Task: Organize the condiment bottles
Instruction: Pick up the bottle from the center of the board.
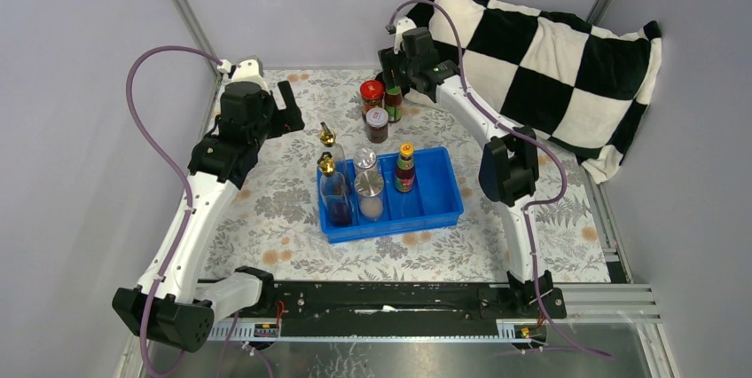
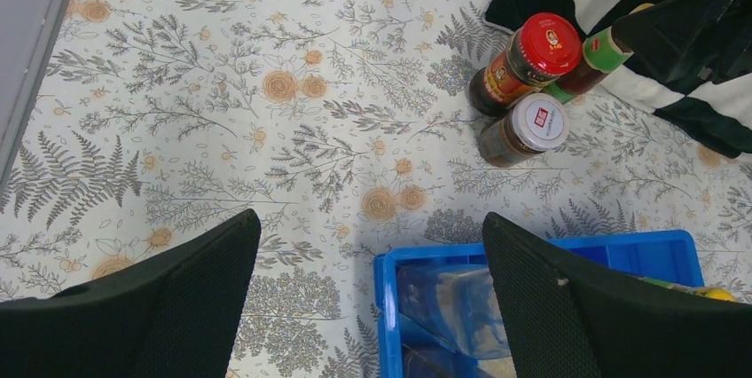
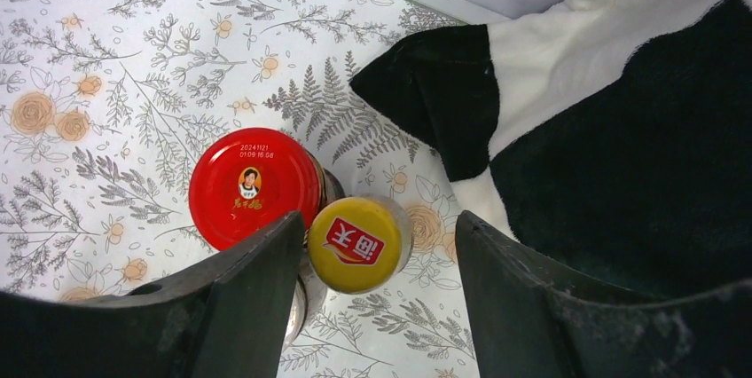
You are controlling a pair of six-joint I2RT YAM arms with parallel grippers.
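Observation:
A blue tray (image 1: 439, 209) holds a gold-spouted clear bottle (image 1: 335, 192), two clear shakers (image 1: 369, 185) and a yellow-capped dark sauce bottle (image 1: 405, 168). A second gold-spouted bottle (image 1: 330, 140) stands at the tray's back left corner. Behind the tray stand a red-lidded jar (image 1: 372, 92), a white-lidded jar (image 1: 377, 123) and another yellow-capped bottle (image 1: 393, 105). My right gripper (image 3: 377, 223) is open, with its jaws on either side of that bottle's yellow cap (image 3: 357, 243), beside the red lid (image 3: 254, 185). My left gripper (image 2: 368, 227) is open and empty above the tablecloth, to the left of and behind the tray.
A black-and-white checkered pillow (image 1: 550, 59) lies at the back right, close behind the jars. Grey walls enclose the floral tablecloth (image 1: 266, 209). In the left wrist view the red-lidded jar (image 2: 548, 43) and white-lidded jar (image 2: 539, 121) stand beyond the tray.

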